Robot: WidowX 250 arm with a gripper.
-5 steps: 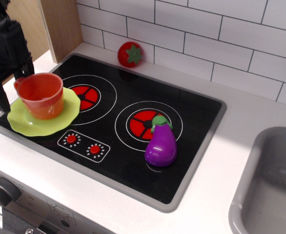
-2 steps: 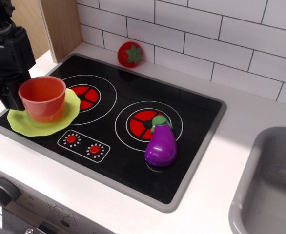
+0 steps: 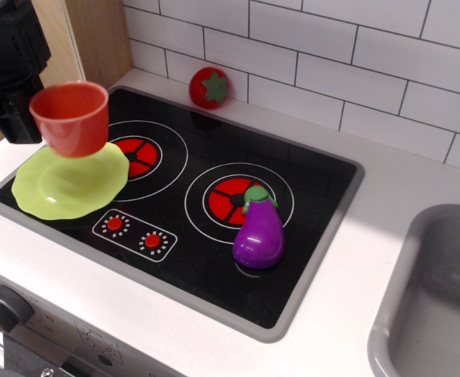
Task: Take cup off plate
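Note:
The orange-red cup [image 3: 71, 118] hangs in the air, clear above the lime yellow-green plate [image 3: 67, 186], which lies on the front left corner of the black toy stove. My black gripper [image 3: 27, 108] is at the far left, shut on the cup's left side where the handle is; the handle and the fingertips are hidden behind the cup. The cup is upright, its rim facing up.
A purple eggplant [image 3: 259, 234] stands on the right burner. A red tomato [image 3: 209, 87] sits at the back by the tiled wall. A grey sink [image 3: 434, 298] is at the right. A wooden panel [image 3: 96, 39] stands behind the gripper.
The gripper closed on the cup's handle side and lifted it straight up; the cup has left the plate and now hangs above it. The plate stayed put.

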